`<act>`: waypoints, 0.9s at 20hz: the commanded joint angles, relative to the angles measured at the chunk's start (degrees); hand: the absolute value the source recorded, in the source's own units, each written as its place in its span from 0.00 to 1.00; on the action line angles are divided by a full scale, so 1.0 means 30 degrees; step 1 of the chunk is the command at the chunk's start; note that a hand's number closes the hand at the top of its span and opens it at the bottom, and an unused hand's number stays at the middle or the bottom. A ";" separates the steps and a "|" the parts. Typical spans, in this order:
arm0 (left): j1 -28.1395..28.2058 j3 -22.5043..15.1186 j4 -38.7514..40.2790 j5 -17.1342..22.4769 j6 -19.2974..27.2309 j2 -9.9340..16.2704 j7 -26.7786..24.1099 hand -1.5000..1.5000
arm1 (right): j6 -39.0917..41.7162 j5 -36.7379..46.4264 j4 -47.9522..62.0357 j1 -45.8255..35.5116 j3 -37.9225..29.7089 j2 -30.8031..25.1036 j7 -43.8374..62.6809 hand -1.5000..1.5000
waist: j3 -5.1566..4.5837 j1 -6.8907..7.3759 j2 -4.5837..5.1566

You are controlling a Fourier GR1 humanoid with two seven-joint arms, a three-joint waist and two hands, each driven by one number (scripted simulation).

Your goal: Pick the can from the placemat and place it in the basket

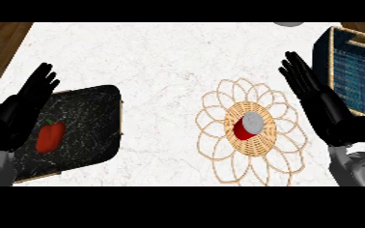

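A red can [247, 126] with a grey top sits in the woven middle of a placemat with petal-like loops, at centre right of the white counter. My right hand [318, 104] is open just right of the placemat, fingers straight and pointing away, apart from the can. At the left edge my left hand [25, 104] is open too, fingers up, beside a dark marbled tray [85, 121]. On that tray lies a red bell pepper [50, 136].
A blue patterned box [347, 65] stands at the right edge behind my right hand. A grey round object [288, 23] peeks in at the top edge. Wooden surface [13, 34] shows past the counter's top left corner.
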 commanded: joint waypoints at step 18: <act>-0.2030 -0.2712 -0.0242 -0.3707 -0.0222 -0.2034 -0.1988 0.50 | -0.4193 1.2607 -0.1044 -0.1311 0.5461 0.3100 0.0833 0.00 | -0.0356 -0.0328 -0.0863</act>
